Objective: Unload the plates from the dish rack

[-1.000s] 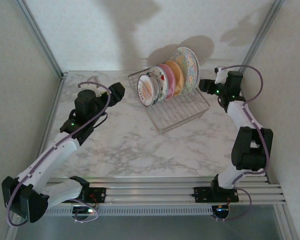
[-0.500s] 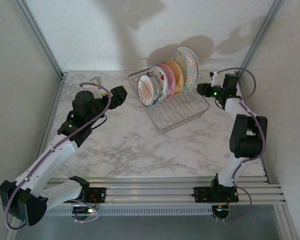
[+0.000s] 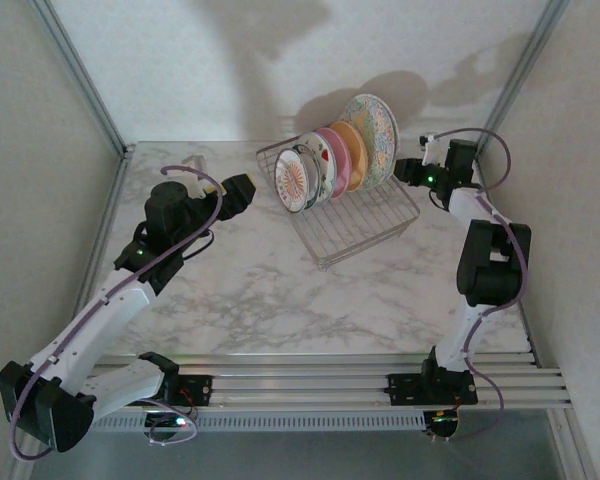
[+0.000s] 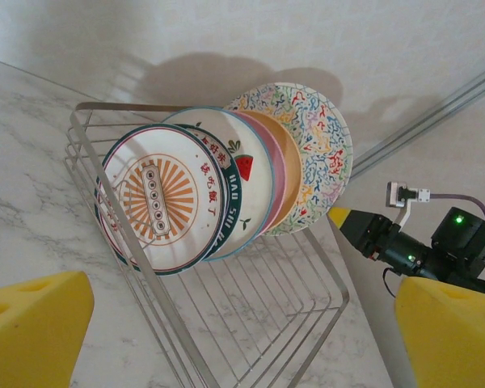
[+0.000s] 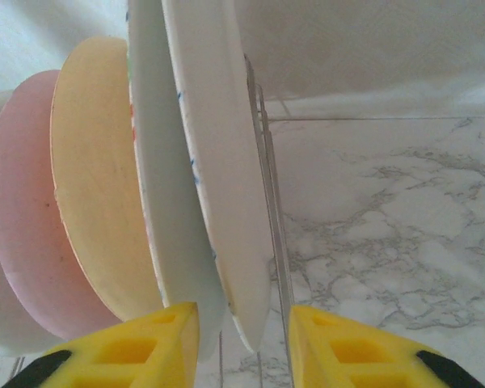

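Jaws on the right gripper (image 5: pixel 242 327) stand partly spread and straddle the lower rim of the speckled plate (image 5: pixel 218 162). It is the rearmost of the plates standing on edge in the dish rack (image 3: pixel 365 225). We note a sliver of daylight between that plate and one pad, with a rack wire (image 5: pixel 268 202) running through the same gap. We record no pinch yet. Jaws on the left gripper (image 4: pixel 246 327) are spread wide and carry nothing. That gripper hangs over the desk (image 3: pixel 280 290) beside the rack, facing the sunburst plate (image 4: pixel 158 198) at the front of the row.

The row leans together, front to back: sunburst, lettered plate, motif plate (image 4: pixel 242 170), pink plate (image 5: pixel 24 202), yellow-orange plate (image 5: pixel 97 178), large pale plate, speckled. None is unloaded.

In our judgement the plates are glazed ceramic. We expect them to be stiff, heavy for a rim hold, slick under the pads and liable to chip. We advise setting the pads well past the lip, flat on both faces and clear of the wire. Risks we see:
- The wire could be caught in the grip.
- The plate could swing about its rim once lifted.
- The large pale neighbour could be dragged along.
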Motion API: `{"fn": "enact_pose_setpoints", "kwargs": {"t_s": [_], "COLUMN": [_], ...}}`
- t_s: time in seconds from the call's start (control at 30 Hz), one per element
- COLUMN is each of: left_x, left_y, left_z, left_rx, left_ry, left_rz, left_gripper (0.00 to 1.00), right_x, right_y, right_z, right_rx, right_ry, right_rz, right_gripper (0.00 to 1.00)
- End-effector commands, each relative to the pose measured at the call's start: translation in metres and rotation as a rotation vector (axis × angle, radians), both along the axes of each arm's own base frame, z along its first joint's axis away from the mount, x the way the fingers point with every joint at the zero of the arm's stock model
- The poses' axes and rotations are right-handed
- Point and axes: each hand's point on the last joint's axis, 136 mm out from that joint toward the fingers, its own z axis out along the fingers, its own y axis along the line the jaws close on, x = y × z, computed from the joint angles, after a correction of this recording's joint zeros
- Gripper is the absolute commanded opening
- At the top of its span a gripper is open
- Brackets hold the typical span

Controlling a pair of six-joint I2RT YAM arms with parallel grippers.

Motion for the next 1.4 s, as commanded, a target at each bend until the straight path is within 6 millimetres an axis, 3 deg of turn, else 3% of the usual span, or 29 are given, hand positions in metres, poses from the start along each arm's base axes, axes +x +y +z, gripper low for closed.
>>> {"fn": "enact_pose_setpoints", "kwargs": {"t_s": [0.0, 0.5, 0.9, 1.2, 1.37], "left_x": [-0.009, -0.009, -0.007, -0.006, -0.006], "left_y": [-0.003, -0.004, -0.005, -0.006, -0.006], "left_z": [0.006, 0.005, 0.005, 0.003, 0.001], "left_rx": [0.004, 0.000, 0.001, -0.002, -0.006], "left_ry": [-0.016, -0.014, -0.013, -0.012, -0.009], "left_rz": [-0.031, -0.037, -0.034, -0.037, -0.036], "left_gripper": [0.95, 0.95, 0.95, 0.95, 0.95], "right_x": [0.010, 0.032, 0.033, 0.025, 0.018], "right_y": [-0.002, 0.012, 0.023, 0.026, 0.024], "right_z": [0.008, 0.017, 0.016, 0.037, 0.058], "right_rx": [0.018, 0.041, 0.033, -0.061, -0.121], "right_ry": [-0.016, -0.012, -0.023, -0.091, -0.151], "right_rz": [-0.002, 0.007, 0.036, 0.013, -0.037], "right_gripper": [0.34, 0.30, 0.18, 0.02, 0.00]}}
